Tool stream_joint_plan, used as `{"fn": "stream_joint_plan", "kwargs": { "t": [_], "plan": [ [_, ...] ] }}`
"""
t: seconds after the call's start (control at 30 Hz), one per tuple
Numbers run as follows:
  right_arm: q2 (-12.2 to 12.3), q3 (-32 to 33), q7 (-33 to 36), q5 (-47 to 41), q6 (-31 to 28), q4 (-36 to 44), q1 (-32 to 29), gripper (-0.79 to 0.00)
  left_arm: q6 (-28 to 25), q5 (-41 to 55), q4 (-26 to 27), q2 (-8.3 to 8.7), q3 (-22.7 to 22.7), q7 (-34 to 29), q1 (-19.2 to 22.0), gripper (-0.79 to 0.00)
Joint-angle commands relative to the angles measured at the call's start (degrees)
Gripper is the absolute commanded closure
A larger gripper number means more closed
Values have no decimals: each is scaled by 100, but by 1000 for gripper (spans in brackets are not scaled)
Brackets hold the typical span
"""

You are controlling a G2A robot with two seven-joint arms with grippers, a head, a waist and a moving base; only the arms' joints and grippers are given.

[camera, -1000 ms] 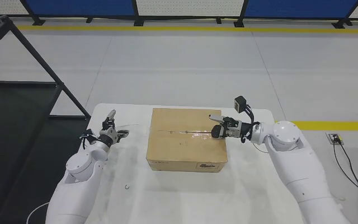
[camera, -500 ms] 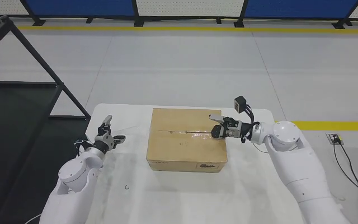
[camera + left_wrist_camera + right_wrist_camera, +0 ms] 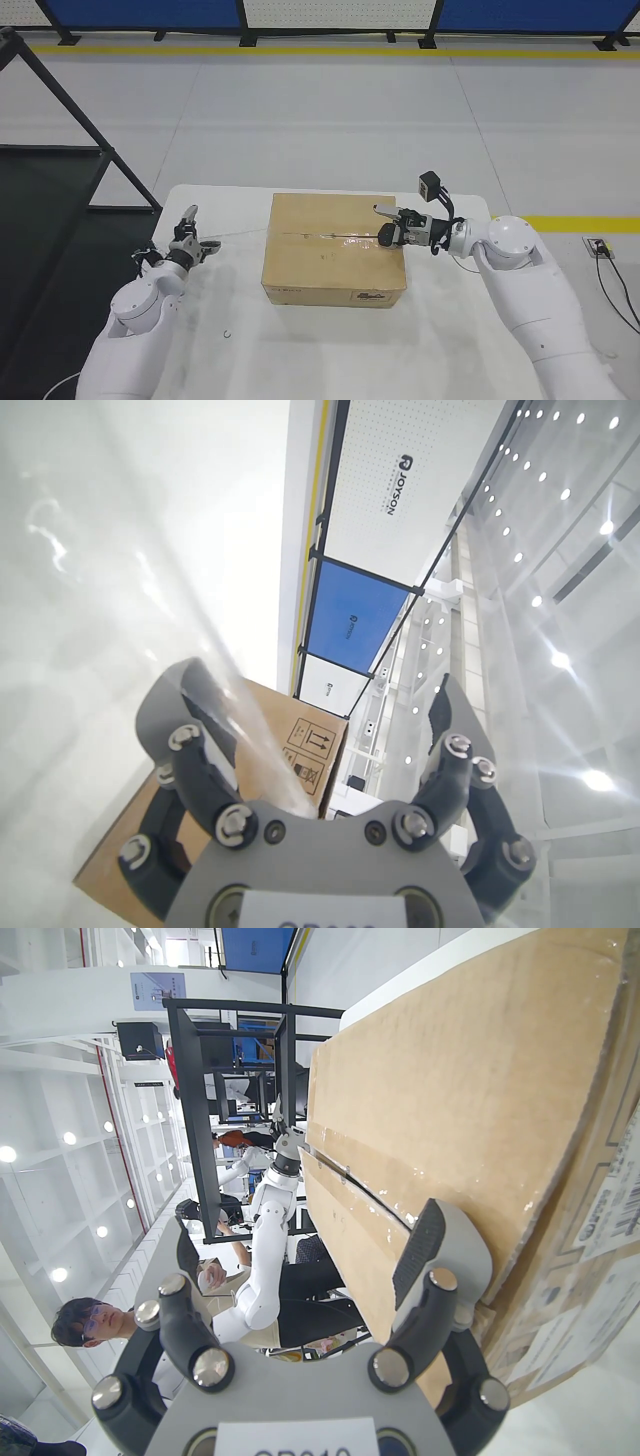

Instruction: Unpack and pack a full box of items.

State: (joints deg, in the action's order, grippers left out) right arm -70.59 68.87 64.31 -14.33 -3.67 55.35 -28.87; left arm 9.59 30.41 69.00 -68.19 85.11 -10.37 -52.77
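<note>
A closed cardboard box (image 3: 335,262) stands in the middle of the white table (image 3: 330,350), its top seam showing torn tape residue. My left gripper (image 3: 197,229) hovers left of the box, open. A strip of clear tape (image 3: 240,710) clings to one of its fingers (image 3: 170,700) and stretches as a thin line (image 3: 240,235) to the box (image 3: 310,745). My right gripper (image 3: 383,225) is open at the box's right end. One of its fingers (image 3: 430,1248) rests on the box top (image 3: 450,1078) by the seam.
A small dark ring-like bit (image 3: 228,333) lies on the table near the front left. A black metal frame (image 3: 70,130) stands off the table's left side. Labels cover the box's right end (image 3: 600,1228).
My left gripper has drawn back leftward, away from the box, with the tape strip trailing from it. The right gripper and the box have stayed put.
</note>
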Motion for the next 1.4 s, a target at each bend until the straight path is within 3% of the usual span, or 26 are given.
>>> {"fn": "stream_joint_plan", "kwargs": {
  "t": [0.0, 0.23, 0.5, 0.63, 0.87, 1.1, 1.37],
  "plan": [
    [0, 0, 0, 0, 0, 0, 0, -785, -62, 76, 15, 33, 229, 5, -112, -785],
    [0, 0, 0, 0, 0, 0, 0, -785, -12, 368, -68, 65, 558, -9, 98, -785],
    [0, 0, 0, 0, 0, 0, 0, -785, -81, 696, -417, 36, 539, -219, 543, -785],
    [0, 0, 0, 0, 0, 0, 0, -785, -461, 812, -523, 35, 560, -616, 826, -785],
    [0, 0, 0, 0, 0, 0, 0, -785, -478, 914, -383, 21, 487, -769, 1012, -785],
    [0, 0, 0, 0, 0, 0, 0, -785, -538, 805, -13, 27, 478, -665, 882, -785],
    [0, 0, 0, 0, 0, 0, 0, -785, -1279, 130, 746, 28, 505, 42, 285, -785]
  ]
}}
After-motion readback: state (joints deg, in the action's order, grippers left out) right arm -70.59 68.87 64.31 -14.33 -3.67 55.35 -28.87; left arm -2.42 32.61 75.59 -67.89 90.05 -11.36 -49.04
